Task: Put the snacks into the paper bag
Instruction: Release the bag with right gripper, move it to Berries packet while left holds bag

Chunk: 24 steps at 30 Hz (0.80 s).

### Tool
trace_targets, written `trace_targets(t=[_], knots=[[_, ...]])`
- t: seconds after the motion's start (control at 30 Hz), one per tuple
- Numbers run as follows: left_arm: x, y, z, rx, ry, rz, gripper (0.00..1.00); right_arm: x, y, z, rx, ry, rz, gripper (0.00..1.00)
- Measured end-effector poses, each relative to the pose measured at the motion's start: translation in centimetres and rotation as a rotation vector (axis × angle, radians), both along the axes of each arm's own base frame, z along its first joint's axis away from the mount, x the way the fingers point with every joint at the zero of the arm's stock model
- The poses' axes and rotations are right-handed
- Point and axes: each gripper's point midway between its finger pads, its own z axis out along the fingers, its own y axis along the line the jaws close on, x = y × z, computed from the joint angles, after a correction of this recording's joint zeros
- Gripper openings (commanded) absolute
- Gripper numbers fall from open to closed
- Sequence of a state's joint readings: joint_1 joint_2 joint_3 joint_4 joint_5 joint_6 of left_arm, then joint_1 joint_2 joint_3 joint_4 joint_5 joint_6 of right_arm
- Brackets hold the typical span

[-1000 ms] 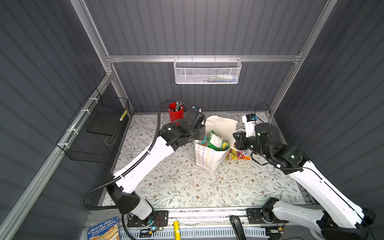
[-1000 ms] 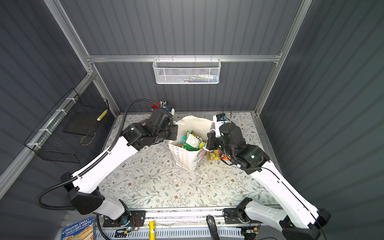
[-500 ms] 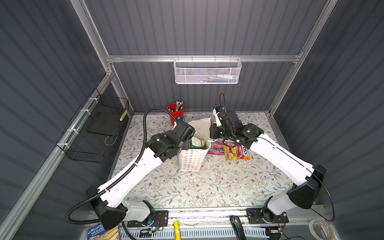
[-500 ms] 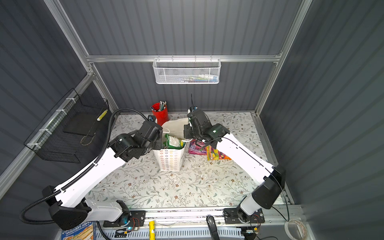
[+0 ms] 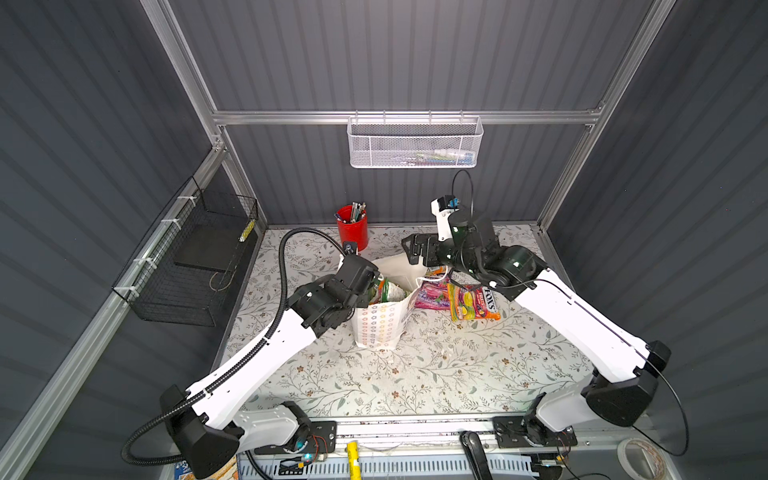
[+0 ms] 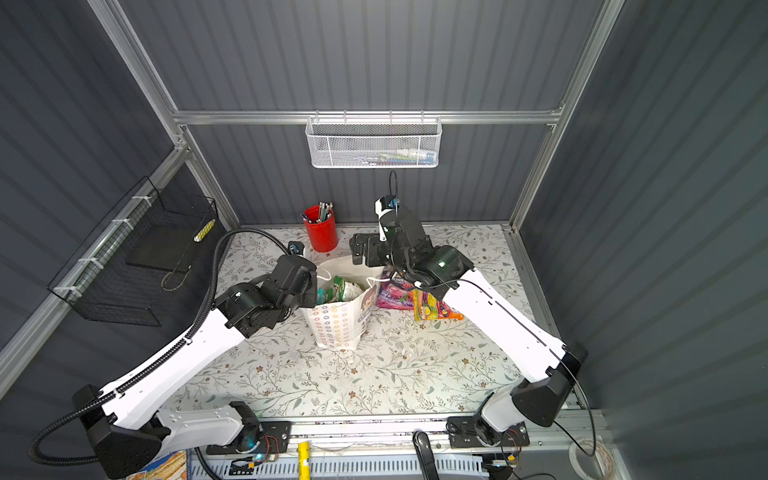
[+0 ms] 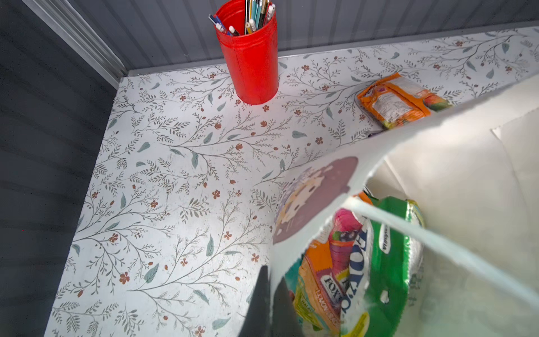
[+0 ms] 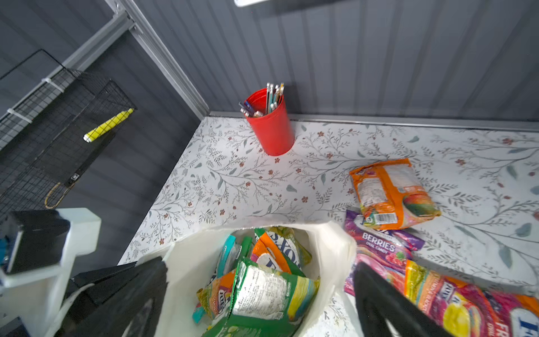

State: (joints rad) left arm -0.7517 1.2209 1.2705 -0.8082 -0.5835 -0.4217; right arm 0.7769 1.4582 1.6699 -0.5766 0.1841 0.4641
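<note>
The white paper bag (image 5: 380, 328) (image 6: 336, 328) stands upright mid-table with its mouth open. My left gripper (image 7: 272, 275) (image 5: 370, 286) is shut on the bag's rim, one finger inside and one outside. Above the bag's far rim my right gripper (image 8: 259, 264) (image 5: 415, 249) hangs wide open, holding nothing. Several snacks fill the bag, a green packet (image 8: 262, 294) (image 5: 388, 291) on top. On the table right of the bag lie an orange packet (image 8: 390, 192) (image 7: 399, 100), a purple berries packet (image 8: 379, 245) (image 6: 395, 291) and a pink-yellow FOX'S packet (image 5: 473, 301) (image 6: 436, 307).
A red cup of pens (image 5: 352, 228) (image 6: 320, 232) stands at the back wall, just behind the bag. A white mesh basket (image 5: 415, 143) hangs on the back wall and a black wire basket (image 5: 191, 266) on the left wall.
My right gripper has gone from shut to wide open and moved from the bag's right side to above its far rim. The bag, held by my left gripper, has shifted leftward.
</note>
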Motion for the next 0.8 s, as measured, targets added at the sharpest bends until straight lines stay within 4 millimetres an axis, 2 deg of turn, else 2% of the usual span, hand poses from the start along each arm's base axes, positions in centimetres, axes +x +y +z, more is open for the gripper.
trace_targets(t=[0.13, 0.2, 0.3, 0.47, 0.57, 0.63, 0.8], knots=[[0.7, 0.6, -0.6, -0.015, 0.019, 0.022, 0.00, -0.8, -3.5, 0.3, -0.006, -0.023, -0.076, 0.99], [1.5, 1.0, -1.3, -0.041, 0.047, 0.047, 0.00, -1.0, -5.7, -0.7, -0.006, -0.010, -0.126, 0.99], [2.7, 1.6, -2.5, -0.075, 0.088, 0.082, 0.00, -1.0, -9.8, -3.5, -0.012, 0.029, -0.230, 0.99], [3.0, 1.3, -2.3, -0.124, 0.087, 0.080, 0.00, -0.9, -16.4, -10.3, 0.004, 0.148, -0.406, 0.99], [2.7, 1.0, -1.7, -0.153, 0.077, 0.060, 0.00, -0.6, -19.3, -14.7, 0.024, 0.237, -0.502, 0.99], [2.5, 0.7, -1.4, -0.174, 0.076, 0.044, 0.00, -0.3, -20.2, -18.1, 0.040, 0.317, -0.542, 0.99], [2.3, -0.1, -1.4, -0.217, 0.084, 0.012, 0.00, 0.1, -20.6, -25.5, 0.100, 0.491, -0.600, 0.99]])
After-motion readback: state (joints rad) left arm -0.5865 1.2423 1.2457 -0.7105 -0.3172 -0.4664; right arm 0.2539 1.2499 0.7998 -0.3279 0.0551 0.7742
